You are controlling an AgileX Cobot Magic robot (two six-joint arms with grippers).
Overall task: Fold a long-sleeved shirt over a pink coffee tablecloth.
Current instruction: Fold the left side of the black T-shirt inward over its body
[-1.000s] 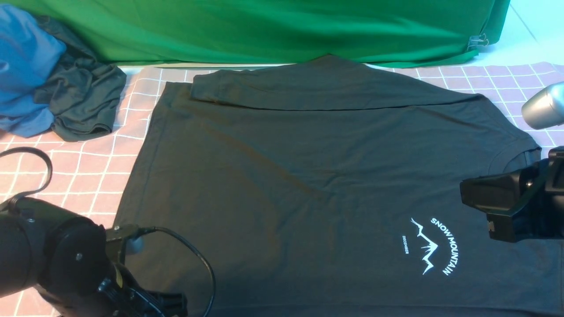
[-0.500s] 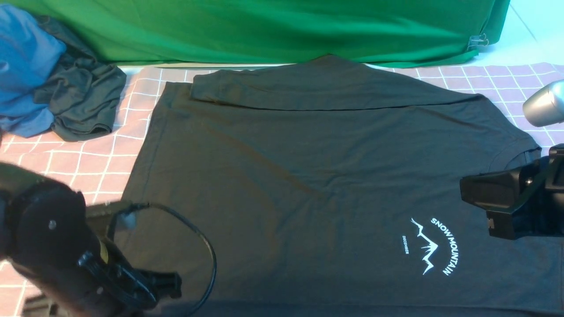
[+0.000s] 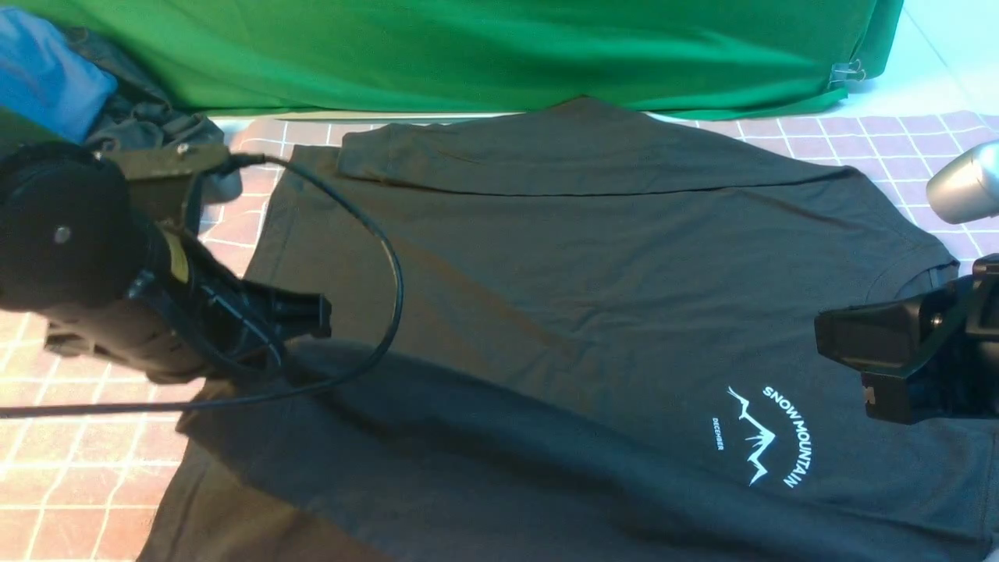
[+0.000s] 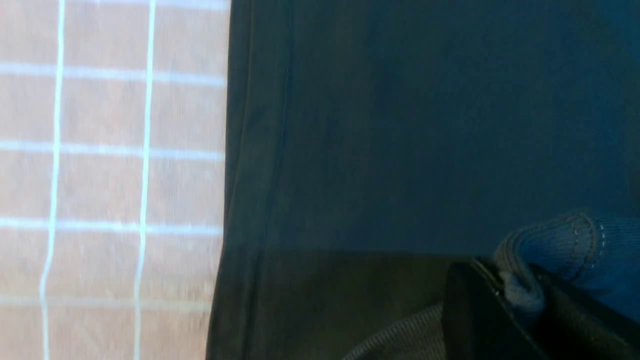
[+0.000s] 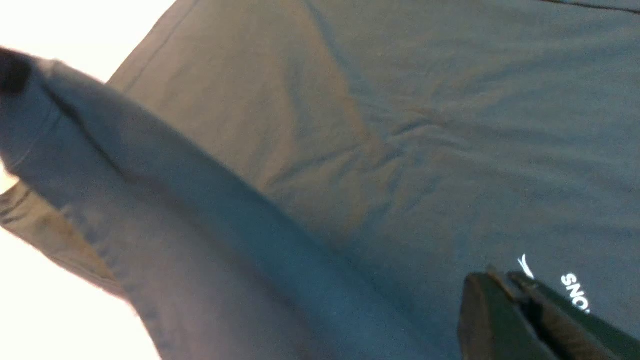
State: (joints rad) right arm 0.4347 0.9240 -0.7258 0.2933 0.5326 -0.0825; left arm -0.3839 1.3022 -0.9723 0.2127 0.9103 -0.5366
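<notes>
The black long-sleeved shirt lies flat on the pink coffee tablecloth, with its white SNOW MOUNTAIN print near the right. My left gripper hangs above the shirt's left part. In the left wrist view it is shut on a ribbed sleeve cuff. The lifted sleeve runs from it down to the near right. My right gripper hovers by the collar, and its fingers stand together with nothing between them, pointing at the print.
A green cloth hangs along the back with a metal clip at its right end. Blue cloth and a bunched dark garment lie at the far left. A silver cylinder juts in at right.
My left arm has risen from the near left corner and moved farther in, pulling the sleeve up and across the shirt. The right gripper has stayed in place.
</notes>
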